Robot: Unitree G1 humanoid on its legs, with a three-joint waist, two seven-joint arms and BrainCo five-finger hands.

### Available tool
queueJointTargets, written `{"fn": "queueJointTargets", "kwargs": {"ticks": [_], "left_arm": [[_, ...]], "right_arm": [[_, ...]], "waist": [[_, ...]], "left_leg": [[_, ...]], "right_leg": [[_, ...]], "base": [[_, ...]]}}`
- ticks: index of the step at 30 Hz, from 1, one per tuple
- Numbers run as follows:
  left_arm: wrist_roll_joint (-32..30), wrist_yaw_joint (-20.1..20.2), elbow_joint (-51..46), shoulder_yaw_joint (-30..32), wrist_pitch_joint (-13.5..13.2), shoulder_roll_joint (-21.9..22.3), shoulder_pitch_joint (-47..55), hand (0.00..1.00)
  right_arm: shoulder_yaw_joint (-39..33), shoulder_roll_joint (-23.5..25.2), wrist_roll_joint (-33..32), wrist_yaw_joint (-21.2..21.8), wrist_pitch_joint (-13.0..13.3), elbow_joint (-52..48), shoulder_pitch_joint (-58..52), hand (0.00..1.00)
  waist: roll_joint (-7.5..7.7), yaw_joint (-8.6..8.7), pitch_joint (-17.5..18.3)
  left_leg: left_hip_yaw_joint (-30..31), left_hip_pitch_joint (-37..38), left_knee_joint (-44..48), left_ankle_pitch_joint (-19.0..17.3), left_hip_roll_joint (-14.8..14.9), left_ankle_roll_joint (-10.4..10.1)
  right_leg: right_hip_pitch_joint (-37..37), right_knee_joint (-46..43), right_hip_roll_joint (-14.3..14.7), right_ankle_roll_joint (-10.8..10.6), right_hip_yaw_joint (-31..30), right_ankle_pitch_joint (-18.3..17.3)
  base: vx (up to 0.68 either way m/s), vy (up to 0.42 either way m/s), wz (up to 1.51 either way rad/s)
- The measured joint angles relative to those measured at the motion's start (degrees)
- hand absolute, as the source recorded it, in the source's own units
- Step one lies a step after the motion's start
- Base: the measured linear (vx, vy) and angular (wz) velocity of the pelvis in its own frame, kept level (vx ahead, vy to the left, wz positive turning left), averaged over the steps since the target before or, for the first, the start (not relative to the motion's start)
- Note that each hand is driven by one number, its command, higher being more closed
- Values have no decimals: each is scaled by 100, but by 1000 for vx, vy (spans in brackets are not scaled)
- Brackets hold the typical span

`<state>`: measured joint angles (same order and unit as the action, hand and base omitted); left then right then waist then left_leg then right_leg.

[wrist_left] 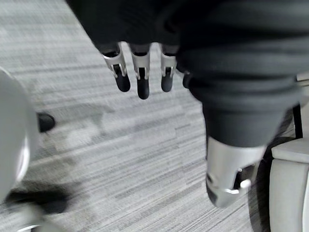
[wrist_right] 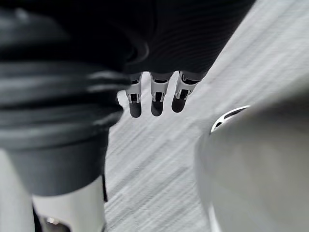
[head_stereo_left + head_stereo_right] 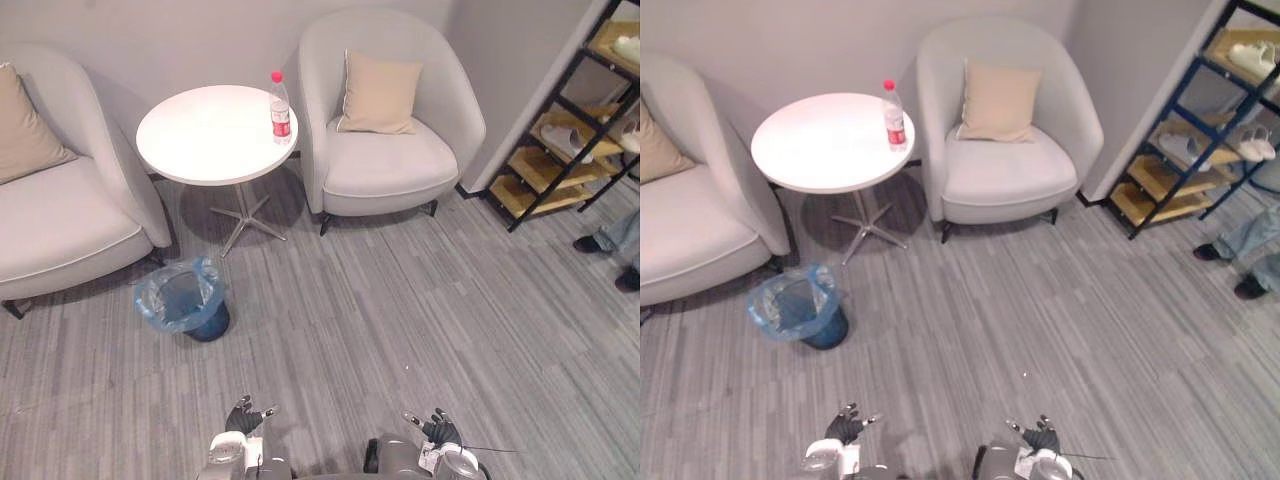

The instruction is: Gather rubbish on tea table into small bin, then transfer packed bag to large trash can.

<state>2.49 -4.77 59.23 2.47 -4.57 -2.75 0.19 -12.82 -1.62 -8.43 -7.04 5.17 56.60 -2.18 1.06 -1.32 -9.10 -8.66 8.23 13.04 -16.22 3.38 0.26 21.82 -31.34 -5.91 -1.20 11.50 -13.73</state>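
Observation:
A clear plastic bottle with a red cap and red label stands upright near the right rim of the round white tea table. On the floor in front of the table sits a small dark bin lined with a blue plastic bag. My left hand and right hand hang low at the near edge of the floor, far from table and bin. Both hands have straight, relaxed fingers and hold nothing, as the right wrist view of the fingers confirms.
Two pale grey armchairs flank the table, the left armchair and the right armchair, each with a beige cushion. A black shelf rack with shoes stands at the right. A person's feet show by the rack. Grey striped floor lies between me and the table.

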Motion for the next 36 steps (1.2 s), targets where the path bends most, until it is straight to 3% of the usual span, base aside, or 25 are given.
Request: {"fn": "queueJointTargets", "kwargs": {"ticks": [1, 2, 3, 5, 7, 8, 10, 11, 14, 16, 17, 18, 19, 21, 23, 25, 26, 28, 31, 33, 34, 35, 36], "left_arm": [[-2, -2, -15, -13, -11, -49, 52, 0], [-6, -4, 142, -11, 7, 3, -1, 0], [-9, 11, 208, -4, -3, 86, -17, 0], [-11, -2, 228, 68, -9, 220, -27, 0], [-17, 15, 190, 180, -1, 321, -62, 0], [-17, 17, 135, 287, 2, 369, -75, 0], [-15, 15, -160, 334, -8, 352, -43, 0], [-14, 12, -242, 334, -5, 346, -36, 0], [-5, 9, -406, 332, -21, 376, -51, 0], [-3, 8, -421, 330, -30, 376, -60, 0], [-2, 8, -405, 323, -42, 369, -66, 0], [0, 7, -378, 313, -69, 354, -72, 0], [2, 8, -337, 310, -102, 314, -81, 0], [0, 12, -247, 319, -109, 156, -128, 0], [0, 14, -150, 310, -101, 104, -156, 0], [-1, 24, -22, 204, -81, 10, -117, 0], [0, 26, 26, 116, -62, -28, -117, 0], [0, 39, 121, -5, 0, -73, -103, 0], [-1, 39, 119, -4, -1, -68, -44, 0], [-1, 39, 123, -6, -1, -76, -16, 0], [-2, 41, 120, -8, -7, -131, 51, 0], [-4, 43, 130, 3, -5, -181, 71, 0], [-5, 39, 216, 29, -1, -107, 26, 0]], "right_arm": [[1, -7, -15, 10, 4, 63, -35, 0], [-36, -126, -47, 27, 20, 110, 14, 0], [-23, -266, -40, 23, 21, 136, 57, 0], [-55, -327, -40, 27, 23, 237, 57, 0], [-128, -292, -62, 11, 24, 260, 35, 0], [-45, -297, -67, 9, 24, 252, 15, 0], [58, -173, -99, -32, 30, 177, -44, 0], [81, -164, -133, -35, 38, 136, -62, 0], [7, -109, -217, -58, 47, 51, -106, 0], [-27, -95, -286, -78, 49, 76, -120, 0], [-52, -93, -285, -80, 51, 132, -103, 0], [-48, -121, -282, -80, 49, 233, -77, 0], [-49, -99, -284, -80, 30, 361, -24, 0], [-52, 12, -266, -63, 7, 445, -10, 0], [-54, 21, -234, -42, 0, 441, 11, 0], [-53, 18, -43, -12, 6, 397, 40, 0], [-54, 12, -41, -2, 9, 391, 40, 0], [-47, -36, -35, 24, 8, 386, 41, 0], [-44, -95, 4, 40, 9, 332, 50, 0], [-41, -107, -2, 46, 8, 317, 53, 0], [-8, -89, 1, 54, 6, 306, 36, 0], [3, -71, -20, 76, 7, 327, -16, 0], [-41, -118, -37, 82, 19, 342, 20, 0]], "waist": [[86, 60, 47], [-138, 79, 7], [-339, 86, 70], [-487, 90, 67], [-482, 118, 21], [-465, 111, -5], [-379, 55, -139], [-332, 49, -168], [-319, -79, -172], [-299, -110, -175], [-285, -124, -159], [-261, -178, -155], [-148, -212, -100], [44, -196, -26], [58, -213, -11], [65, -212, -3], [67, -184, -2], [23, -157, 8], [-113, -84, -31], [-134, -51, -43], [-63, -2, -8], [84, 34, 26], [-138, 64, -5]], "left_leg": [[134, 65, 10, -42, -49, -102], [345, 223, 44, -205, 119, -342], [499, 157, 147, -179, 272, -392], [636, 170, 357, 1, 382, -553], [769, -362, 1802, 355, 527, -788], [760, -691, 2547, 579, 611, -757], [417, -1507, 4067, 327, 990, -677], [251, -1740, 4194, 258, 1043, -604], [-287, -2360, 3373, 146, 1002, -490], [-318, -2476, 2067, 216, 657, -451], [-248, -2434, 1040, 521, 376, -467], [-122, -2316, 558, 1138, 212, -302], [-196, -2186, 452, 1157, 56, -143], [-316, -2263, 740, 807, -81, 68], [-395, -2041, 805, 530, -124, 123], [-490, -1487, 523, 364, -210, 203], [-479, -1317, 429, 320, -246, 237], [-404, -797, 49, 279, -292, 249], [-175, -458, -164, 281, -100, 246], [-71, -354, -179, 280, 42, 243], [117, -287, -167, 227, 125, 105], [249, -216, -135, 103, 72, -156], [454, -172, -94, -21, 273, -344]], "right_leg": [[-82, 857, 85, 98, -205, 791], [-148, 835, 214, 334, -158, 1157], [-206, 832, 320, 410, -108, 1000], [-387, 838, 401, 468, 18, 749], [-871, 1036, 449, 495, 180, 486], [-1050, 1140, 466, 514, 216, 438], [-1665, 1378, 518, 646, 362, 184], [-1817, 1430, 514, 628, 371, 111], [-2231, 1754, 485, 432, 387, 12], [-2413, 1918, 390, 325, 373, -4], [-2515, 1987, 328, 190, 341, -51], [-2573, 1991, 301, 82, 199, -103], [-2593, 2030, 176, -21, 63, -141], [-2657, 2003, 2, -145, -99, -192], [-2514, 1347, -89, -197, -374, -195], [-1886, -459, -295, -686, -592, -60], [-1732, -906, -353, -692, -588, -94], [-1394, -1444, -462, -449, -352, -360], [-955, -850, -271, -248, -109, -556], [-793, -230, -91, -216, -221, -452], [-727, 822, 75, -242, -540, 121], [-793, 1326, 72, -176, -746, 986], [-901, 1255, 244, -72, -633, 961]], "base": [[588, -268, 46], [561, -236, 38], [441, -181, 25], [367, -186, 28], [406, -253, 49], [258, -137, 38], [223, -73, 27], [192, -55, 22], [227, 14, 3], [328, 120, -1], [374, 148, -16], [401, 159, -26], [439, 153, -22], [469, 150, -8], [465, 205, -20], [360, 151, -19], [351, 77, 0], [368, 34, 16], [287, -74, 33], [273, -184, 36], [350, -288, 60], [315, -261, 58], [329, -264, 33]]}}
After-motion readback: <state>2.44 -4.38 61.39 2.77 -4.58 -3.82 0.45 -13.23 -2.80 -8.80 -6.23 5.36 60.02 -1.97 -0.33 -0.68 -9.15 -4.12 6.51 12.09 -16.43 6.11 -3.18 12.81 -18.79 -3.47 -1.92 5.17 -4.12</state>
